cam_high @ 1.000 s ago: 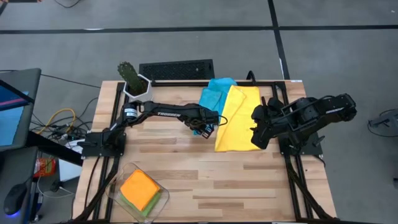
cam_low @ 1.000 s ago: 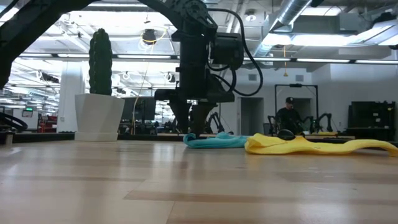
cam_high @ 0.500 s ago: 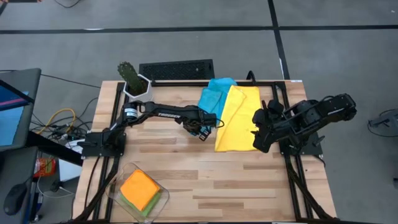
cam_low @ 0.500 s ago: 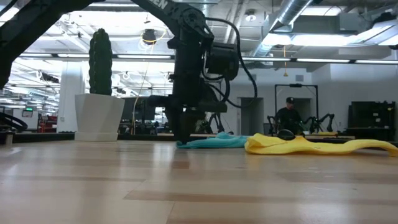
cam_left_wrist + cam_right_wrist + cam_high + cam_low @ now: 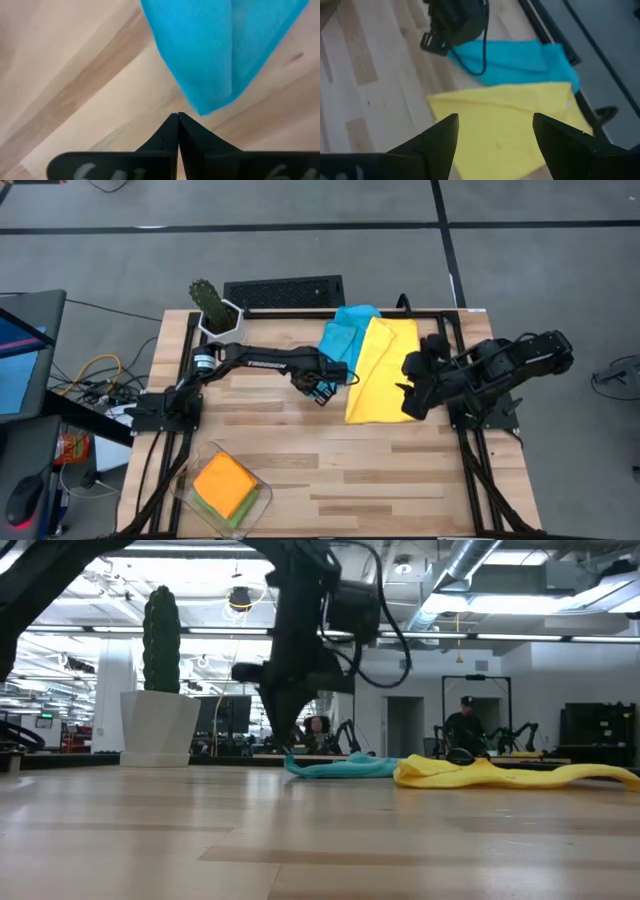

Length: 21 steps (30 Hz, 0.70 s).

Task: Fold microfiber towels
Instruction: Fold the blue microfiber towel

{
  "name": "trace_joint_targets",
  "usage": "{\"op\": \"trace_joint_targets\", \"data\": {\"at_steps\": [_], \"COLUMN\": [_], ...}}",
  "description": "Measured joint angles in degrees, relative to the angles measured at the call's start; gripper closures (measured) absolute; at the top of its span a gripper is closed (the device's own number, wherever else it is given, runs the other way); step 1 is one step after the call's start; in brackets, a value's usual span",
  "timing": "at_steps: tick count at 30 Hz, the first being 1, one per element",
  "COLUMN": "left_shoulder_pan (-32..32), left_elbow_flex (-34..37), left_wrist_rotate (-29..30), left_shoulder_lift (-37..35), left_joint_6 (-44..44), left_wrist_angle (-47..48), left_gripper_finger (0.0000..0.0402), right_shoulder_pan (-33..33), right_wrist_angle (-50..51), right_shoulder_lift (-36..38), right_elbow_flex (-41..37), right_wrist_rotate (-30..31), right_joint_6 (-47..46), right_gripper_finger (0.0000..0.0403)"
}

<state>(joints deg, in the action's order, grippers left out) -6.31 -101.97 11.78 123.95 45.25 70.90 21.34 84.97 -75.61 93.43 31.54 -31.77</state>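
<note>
**Left gripper pressed together beside the blue towel corner**

The left gripper (image 5: 177, 120) has its two dark fingers pressed together. In its wrist view the tip of the soft light blue microfiber towel (image 5: 220, 50) lies just beyond the fingertips, and it seems that no cloth is between them. In the high view this gripper (image 5: 320, 388) is over the light wooden surface (image 5: 330, 470), just beside the near corner of the blue towel (image 5: 345, 330), whose right part is hidden under the soft yellow microfiber towel (image 5: 378, 370).

The right gripper (image 5: 495, 132) hovers with its fingers spread wide above the yellow towel (image 5: 505, 125), and holds nothing. Its arm covers the right edge of that towel in the high view.

The folded orange microfiber towel (image 5: 224, 480) rests on the green microfiber towel (image 5: 212, 506) in a clear plastic tray (image 5: 262, 495); of the green one only an edge shows.

White letters are on the left arm, too small to read for sure. The green cactus in a white pot (image 5: 214, 308) stands at the far left corner.
</note>
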Motion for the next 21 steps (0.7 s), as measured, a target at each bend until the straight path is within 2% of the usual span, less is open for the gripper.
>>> {"op": "trace_joint_targets", "data": {"at_steps": [6, 10, 13, 21], "left_shoulder_pan": [1.59, 1.62, 1.56, -0.16], "left_elbow_flex": [-0.04, -0.06, 0.09, 0.32], "left_wrist_rotate": [3.01, 0.06, -0.56, 0.87], "left_shoulder_lift": [-1.95, -1.29, -0.75, -0.9], "left_joint_6": [2.7, 0.7, -0.62, 1.39], "left_wrist_angle": [-3.46, -6.46, -6.22, -6.57], "left_gripper_finger": [0.0401, 0.0385, 0.0347, 0.0203], "right_shoulder_pan": [-5.01, -7.12, -7.71, -7.66], "right_wrist_angle": [-3.43, -3.11, -2.95, -2.95], "right_shoulder_lift": [-0.02, -0.02, -0.02, -0.02], "right_elbow_flex": [0.0, 0.0, 0.0, 0.0], "right_wrist_rotate": [-0.08, -0.6, -0.79, -1.65], "right_joint_6": [5.25, 5.34, 5.59, 6.96], "right_gripper_finger": [0.0123, 0.0123, 0.0123, 0.0123]}}
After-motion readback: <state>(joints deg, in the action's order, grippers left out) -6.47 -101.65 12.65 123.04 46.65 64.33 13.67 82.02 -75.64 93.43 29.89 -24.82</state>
